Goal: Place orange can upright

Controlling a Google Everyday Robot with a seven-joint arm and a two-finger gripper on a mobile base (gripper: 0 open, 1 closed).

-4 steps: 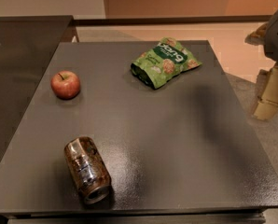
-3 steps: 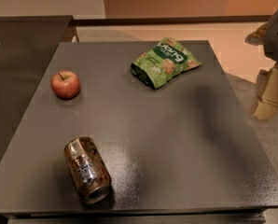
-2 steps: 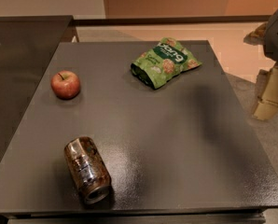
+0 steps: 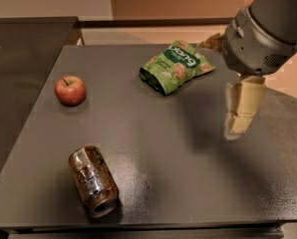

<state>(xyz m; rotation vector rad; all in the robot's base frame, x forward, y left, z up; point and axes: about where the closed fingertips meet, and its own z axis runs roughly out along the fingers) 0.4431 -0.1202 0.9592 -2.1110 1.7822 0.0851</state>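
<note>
The orange can [image 4: 93, 181] lies on its side near the front-left corner of the table [image 4: 178, 148], untouched, since the gripper [image 4: 236, 126] hangs well apart above the right edge, fully open, apparently before any reach.

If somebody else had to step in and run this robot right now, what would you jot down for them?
Gripper: hangs over the right side of the table, well apart from the can and touching nothing.
Orange can: lying on its side near the front left corner, one silver end facing the front edge.
Also on the table: red apple at the left, green snack bag towards the back.
Done: nothing yet; the can is untouched.
Left: bring the gripper across to the can, grasp it, stand it upright on the table and let go.
</note>
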